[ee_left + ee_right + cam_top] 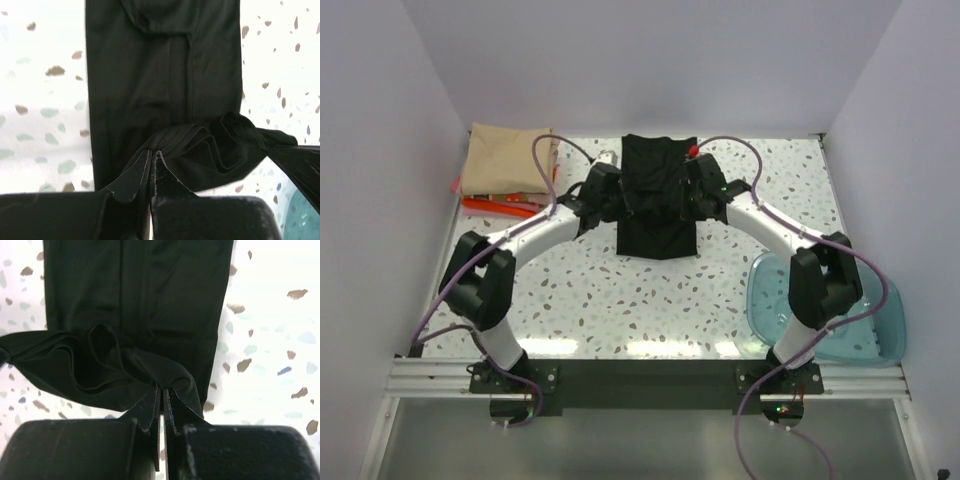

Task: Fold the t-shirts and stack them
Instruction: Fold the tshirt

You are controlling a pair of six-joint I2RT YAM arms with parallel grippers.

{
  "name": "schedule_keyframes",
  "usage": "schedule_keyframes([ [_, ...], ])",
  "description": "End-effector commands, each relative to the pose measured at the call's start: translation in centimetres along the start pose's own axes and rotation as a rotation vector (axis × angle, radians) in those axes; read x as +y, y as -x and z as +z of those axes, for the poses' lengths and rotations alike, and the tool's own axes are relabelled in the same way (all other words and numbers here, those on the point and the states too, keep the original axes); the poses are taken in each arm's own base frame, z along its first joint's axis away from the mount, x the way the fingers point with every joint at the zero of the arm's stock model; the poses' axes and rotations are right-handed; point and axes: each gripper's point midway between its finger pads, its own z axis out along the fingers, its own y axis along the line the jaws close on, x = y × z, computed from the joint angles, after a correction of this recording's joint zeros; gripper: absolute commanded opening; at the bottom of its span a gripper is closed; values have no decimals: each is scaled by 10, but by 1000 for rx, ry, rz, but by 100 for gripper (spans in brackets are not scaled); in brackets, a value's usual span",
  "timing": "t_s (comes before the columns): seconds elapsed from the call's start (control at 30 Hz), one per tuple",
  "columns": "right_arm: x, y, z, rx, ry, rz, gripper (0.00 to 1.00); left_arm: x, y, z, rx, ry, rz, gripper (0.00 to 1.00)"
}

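A soft black cloth t-shirt [658, 238] lies as a long narrow strip at 12 o'clock on the white speckled table [620, 300]. The left gripper [152, 156] has its jaws pressed together on a bunched fold of that shirt at its 9 o'clock edge. The right gripper [163, 390] pinches a like fold at the 3 o'clock edge, and the cloth is gathered up between the two. A folded tan-beige cloth t-shirt [505, 160] sits at 10 o'clock, on top of a thin red-orange t-shirt [495, 207]. A translucent teal plastic bowl [880, 325] sits at 4 o'clock.
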Motion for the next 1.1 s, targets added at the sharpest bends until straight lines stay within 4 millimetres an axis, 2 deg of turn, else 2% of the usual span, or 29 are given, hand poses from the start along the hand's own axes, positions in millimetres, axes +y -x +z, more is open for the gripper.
schedule_keyframes([
  [0.0, 3, 34, 13, -40, 27, -2, 0, -3, 34, 17, -52, -28, 25, 0],
  [0.03, 0, 35, 18, -28, 22, -2, 0, -4, 43, 20, -59, -37, 21, 0],
  [0.1, -1, 46, 22, -31, 24, 8, 0, 1, 39, 36, -28, -33, 24, 0],
  [0.13, -3, 42, 32, -10, 15, 8, 0, -3, 42, 39, -24, -52, 26, 0],
  [0.2, -7, 42, 42, 7, 9, 16, 0, 1, 44, 52, -21, -46, 26, 0],
  [0.43, -16, 48, 67, 21, -20, 39, 0, 12, 55, 81, -32, -29, 20, 0],
  [0.53, -26, 50, 77, 36, -74, 43, 0, 19, 52, 92, -13, -10, 9, 0],
  [0.63, -30, 55, 80, 39, -95, 48, 9, 24, 52, 98, 8, 9, -14, 0],
  [0.67, -31, 55, 81, 43, -95, 50, 14, 25, 52, 99, 9, 12, -18, 10],
  [0.7, -31, 58, 79, 40, -97, 56, 28, 24, 54, 97, 7, 10, -18, 23],
  [0.73, -31, 59, 78, 41, -99, 57, 34, 24, 54, 95, 9, 13, -19, 54],
  [0.8, -31, 63, 69, 34, -99, 57, 47, 24, 56, 85, -2, 12, -21, 75],
  [0.83, -31, 64, 66, 32, -100, 58, 56, 25, 57, 81, -10, 15, -24, 94],
  [0.87, -30, 64, 58, 27, -94, 59, 59, 25, 57, 71, -19, 15, -23, 100],
  [0.93, -29, 62, 50, 24, -76, 61, 68, 23, 62, 54, -39, 4, -26, 100],
  [0.97, -28, 49, 48, 54, -55, 62, 72, 31, 50, 51, -17, 20, -29, 100],
  [1.03, -25, 46, 33, 50, -22, 67, 93, 33, 40, 41, 0, 6, -33, 100],
  [1.07, -29, 25, 34, 92, -24, 70, 99, 29, 42, 30, -11, -13, -34, 100],
])
